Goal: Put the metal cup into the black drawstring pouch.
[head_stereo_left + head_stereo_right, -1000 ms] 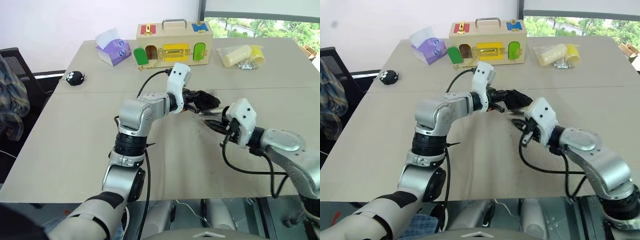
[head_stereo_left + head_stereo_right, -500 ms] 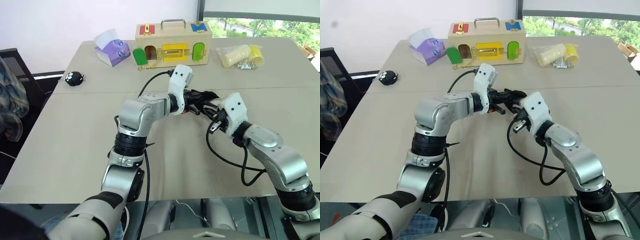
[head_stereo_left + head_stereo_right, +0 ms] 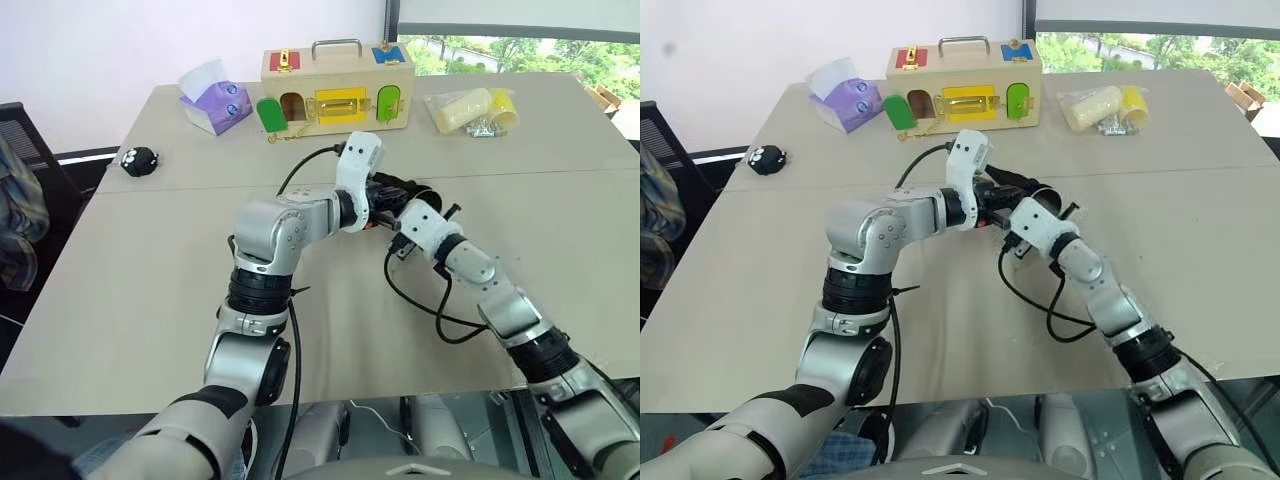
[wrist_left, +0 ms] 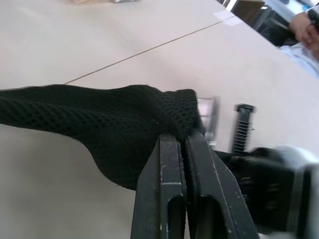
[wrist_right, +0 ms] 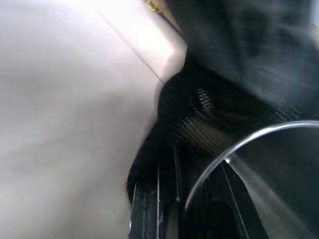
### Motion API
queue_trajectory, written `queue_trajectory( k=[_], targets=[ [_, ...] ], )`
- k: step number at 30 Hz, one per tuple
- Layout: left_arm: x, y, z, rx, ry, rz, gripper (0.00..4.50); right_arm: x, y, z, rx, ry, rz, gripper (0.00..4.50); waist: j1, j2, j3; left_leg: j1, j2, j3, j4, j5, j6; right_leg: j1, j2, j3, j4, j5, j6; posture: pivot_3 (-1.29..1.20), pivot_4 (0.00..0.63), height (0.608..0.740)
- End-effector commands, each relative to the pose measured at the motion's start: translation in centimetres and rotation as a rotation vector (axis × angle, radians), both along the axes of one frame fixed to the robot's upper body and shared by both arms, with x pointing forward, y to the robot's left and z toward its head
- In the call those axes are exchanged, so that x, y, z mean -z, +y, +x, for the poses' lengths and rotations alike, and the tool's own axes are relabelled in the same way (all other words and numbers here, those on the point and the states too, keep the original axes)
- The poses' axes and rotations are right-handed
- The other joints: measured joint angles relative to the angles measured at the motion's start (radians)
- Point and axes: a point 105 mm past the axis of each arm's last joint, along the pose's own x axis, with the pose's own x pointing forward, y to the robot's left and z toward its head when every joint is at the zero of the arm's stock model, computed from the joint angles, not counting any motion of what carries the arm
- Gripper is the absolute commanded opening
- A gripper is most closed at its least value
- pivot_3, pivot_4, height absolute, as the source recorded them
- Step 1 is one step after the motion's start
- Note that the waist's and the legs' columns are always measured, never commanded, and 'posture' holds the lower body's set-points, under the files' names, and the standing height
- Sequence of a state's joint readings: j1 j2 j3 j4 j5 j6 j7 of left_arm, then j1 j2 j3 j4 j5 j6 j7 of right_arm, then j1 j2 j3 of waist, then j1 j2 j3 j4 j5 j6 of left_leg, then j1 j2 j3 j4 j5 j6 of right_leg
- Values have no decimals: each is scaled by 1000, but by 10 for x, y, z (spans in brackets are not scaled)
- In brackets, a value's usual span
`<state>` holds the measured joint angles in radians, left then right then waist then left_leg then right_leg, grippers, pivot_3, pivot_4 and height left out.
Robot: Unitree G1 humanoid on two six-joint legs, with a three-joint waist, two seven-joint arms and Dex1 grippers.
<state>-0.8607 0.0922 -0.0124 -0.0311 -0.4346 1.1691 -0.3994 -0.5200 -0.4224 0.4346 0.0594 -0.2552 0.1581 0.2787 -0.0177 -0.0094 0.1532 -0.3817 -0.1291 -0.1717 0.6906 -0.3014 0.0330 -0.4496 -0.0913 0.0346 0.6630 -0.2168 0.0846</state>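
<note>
The left gripper (image 4: 185,144) pinches the edge of the black drawstring pouch (image 4: 99,124), holding it above the table (image 3: 150,270). The right gripper (image 5: 164,199) clamps the metal cup (image 5: 259,164), its rim at the pouch's mouth.

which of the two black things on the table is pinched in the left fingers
The black drawstring pouch, a mesh bag clamped at its edge by the left fingers. The small round black thing with white dots lies untouched near the table's left edge.

Right gripper (image 5: 164,199) with metal cup (image 5: 259,174) moved into pouch (image 4: 99,119) mouth
</note>
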Motion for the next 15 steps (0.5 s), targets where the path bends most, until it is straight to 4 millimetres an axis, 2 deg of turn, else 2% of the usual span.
queue_trajectory(
  k=[1, 7, 11, 12, 13, 15],
  targets=[
    [-21, -8, -8, 45, -68, -40, 0, -3, 11, 0, -88, -75, -108, 36, -1, 0, 0, 0, 0, 0, 0, 0, 0, 0, 0, 0, 0, 0, 0, 0, 150, 710],
    [-23, -10, -8, 47, -72, -50, 0, 5, 8, 5, -145, -75, -215, 36, 0, 0, 0, 0, 0, 0, 0, 0, 0, 0, 0, 0, 0, 0, 0, 0, 150, 710],
    [-23, -9, -8, 41, -71, -52, 0, 8, 1, 8, -136, -29, -203, 36, -1, 0, 0, 0, 0, 0, 0, 0, 0, 0, 1, 0, 0, 0, 0, 0, 150, 710],
    [-22, -8, -8, 36, -70, -52, 0, 7, -2, 8, -129, -26, -197, 540, -1, 0, 0, 0, 0, 0, 0, 0, 0, 0, 0, 0, 0, 0, 0, 0, 150, 710],
    [-22, -6, -7, 26, -69, -54, 0, 5, -3, 7, -137, -50, -192, 729, -1, 0, 0, 0, 0, 0, 0, 0, 0, 0, 0, 0, 0, 0, 0, 0, 150, 710],
    [-20, -2, -3, 6, -69, -59, 0, -2, -7, 4, -139, -108, -164, 1528, 0, 0, 0, 0, 0, 0, 0, 0, 0, 0, 0, 0, 0, 0, 0, 0, 150, 710]
  ],
)
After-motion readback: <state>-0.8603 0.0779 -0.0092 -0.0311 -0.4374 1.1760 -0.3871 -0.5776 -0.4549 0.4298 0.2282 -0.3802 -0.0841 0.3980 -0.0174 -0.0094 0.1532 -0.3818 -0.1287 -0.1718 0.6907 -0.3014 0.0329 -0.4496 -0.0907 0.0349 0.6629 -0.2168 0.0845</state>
